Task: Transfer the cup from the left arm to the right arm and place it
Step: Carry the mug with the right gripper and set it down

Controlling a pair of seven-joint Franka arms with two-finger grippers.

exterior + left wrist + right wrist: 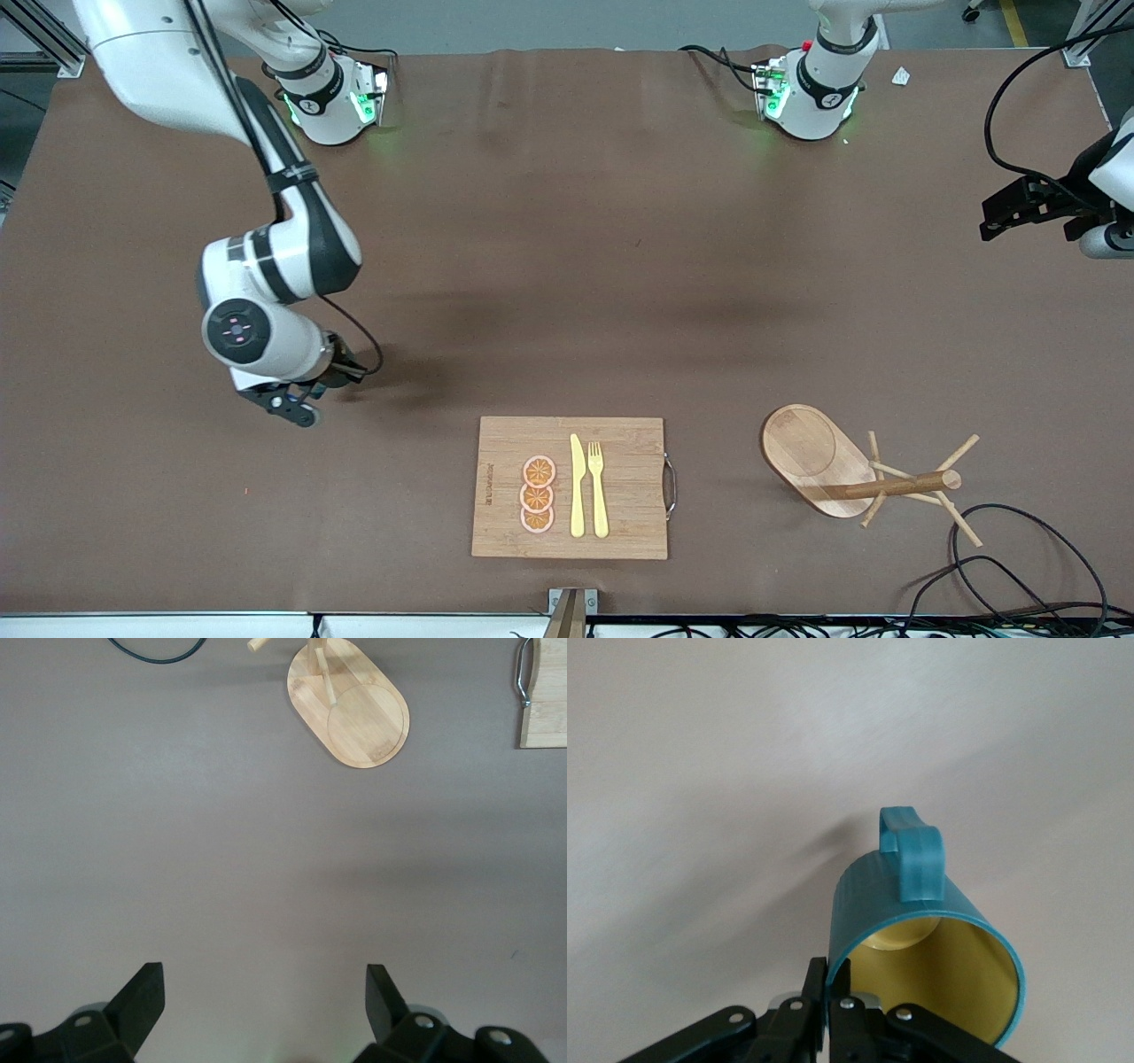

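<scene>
So the cup (926, 939) is with the right arm: in the right wrist view the right tool (827, 992) is pinched tight on the rim, one finger inside the yellow lining and one outside, with the little handle pointing away from the fingers. Gripping by the rim like that makes sense to me, since it leaves the base free to set down flat. In the front view the right tool (297, 400) hangs low over bare counter (567, 266) toward the right arm's end, and the cup itself is pretty much hidden under the wrist there, so I can't say whether it's touching the surface yet. The left tool (997, 221) is spread wide with nothing in it, parked up over the left arm's end of the counter and just waiting; its wrist camera looks down at the wooden peg stand (354, 709). A cutting board (571, 487) with three orange slices (538, 494), a yellow knife (577, 486) and a fork (598, 487) sits closer to the front camera. There's some printing along one edge of the board, but it's too small to read.
</scene>
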